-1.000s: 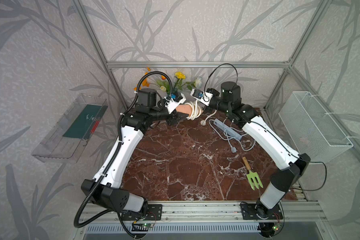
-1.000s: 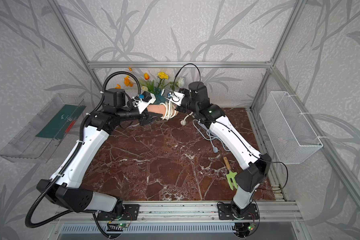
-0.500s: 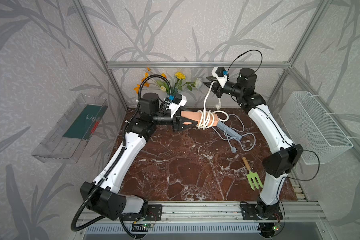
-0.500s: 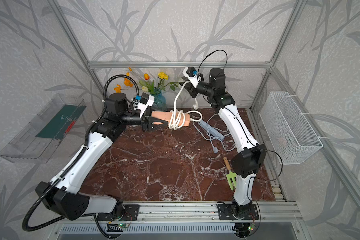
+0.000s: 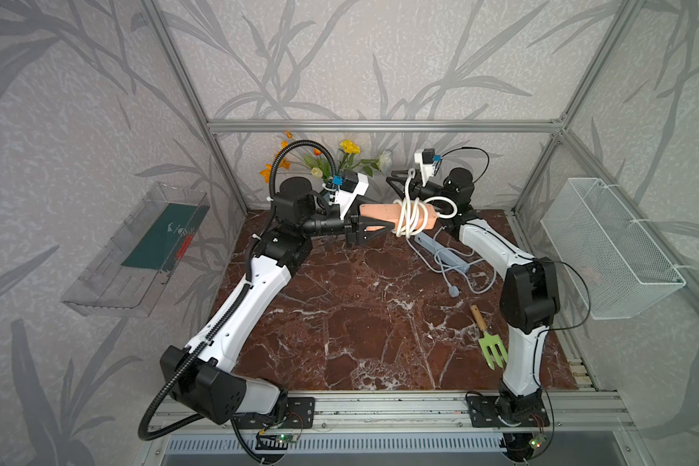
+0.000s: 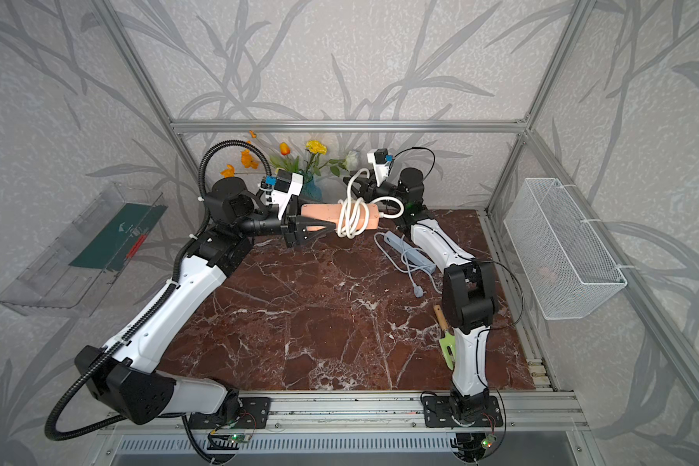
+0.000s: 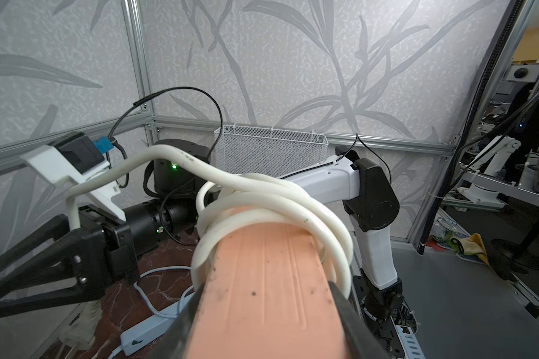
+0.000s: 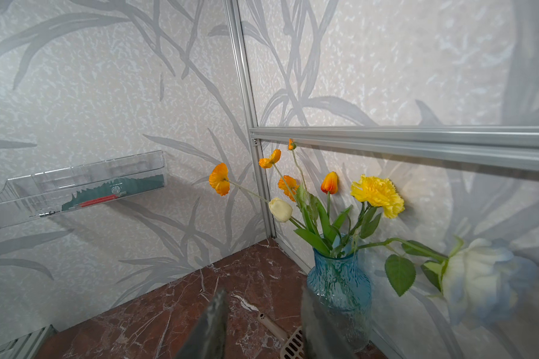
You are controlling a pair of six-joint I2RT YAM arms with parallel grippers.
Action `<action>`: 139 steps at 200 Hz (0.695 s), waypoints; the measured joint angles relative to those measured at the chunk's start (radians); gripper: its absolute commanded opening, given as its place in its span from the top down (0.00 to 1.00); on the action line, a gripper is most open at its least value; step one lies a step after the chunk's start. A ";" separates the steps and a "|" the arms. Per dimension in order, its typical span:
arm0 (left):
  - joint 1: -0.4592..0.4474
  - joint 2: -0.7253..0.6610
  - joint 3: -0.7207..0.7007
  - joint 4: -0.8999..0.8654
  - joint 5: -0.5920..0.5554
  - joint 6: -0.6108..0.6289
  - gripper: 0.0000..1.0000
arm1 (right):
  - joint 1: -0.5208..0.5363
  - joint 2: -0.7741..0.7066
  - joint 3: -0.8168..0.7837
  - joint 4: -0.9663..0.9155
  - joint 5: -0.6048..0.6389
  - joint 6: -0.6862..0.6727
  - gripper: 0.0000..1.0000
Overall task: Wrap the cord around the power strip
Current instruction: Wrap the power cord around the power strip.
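The pink power strip (image 5: 376,212) is in the air over the back of the counter (image 5: 360,322), about level; the left gripper (image 5: 380,226) has its jaws closed on one end of it, one on each side, as the left wrist view shows. The white cord (image 5: 407,214) makes several turns around the middle of the strip; one slack loop stands out past the far end, and one length rises to the right gripper (image 5: 398,183) and lies over its body. The jaws of the right gripper stand partly apart, and in the right wrist view nothing is between them; so I judge the cord is only draped there, not gripped. Where the plug is, I cannot tell.

To do this step well, I think the right arm should take the cord close to the last turn; then it can pull lightly while going round, so that each turn sits beside the others and the slack loop closes. The left arm should hold the strip firm and level. The vase (image 6: 311,189) is near behind; a wide swing could touch its flowers.
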 measured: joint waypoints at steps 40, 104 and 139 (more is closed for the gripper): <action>0.000 0.000 0.012 0.018 -0.040 -0.010 1.00 | 0.006 0.000 -0.101 0.137 0.048 0.098 0.55; -0.005 0.000 0.012 0.011 -0.054 0.002 1.00 | 0.008 -0.004 -0.182 0.210 0.083 0.147 0.40; -0.005 0.000 0.013 0.008 -0.058 0.015 1.00 | 0.008 -0.018 -0.204 0.207 0.096 0.149 0.33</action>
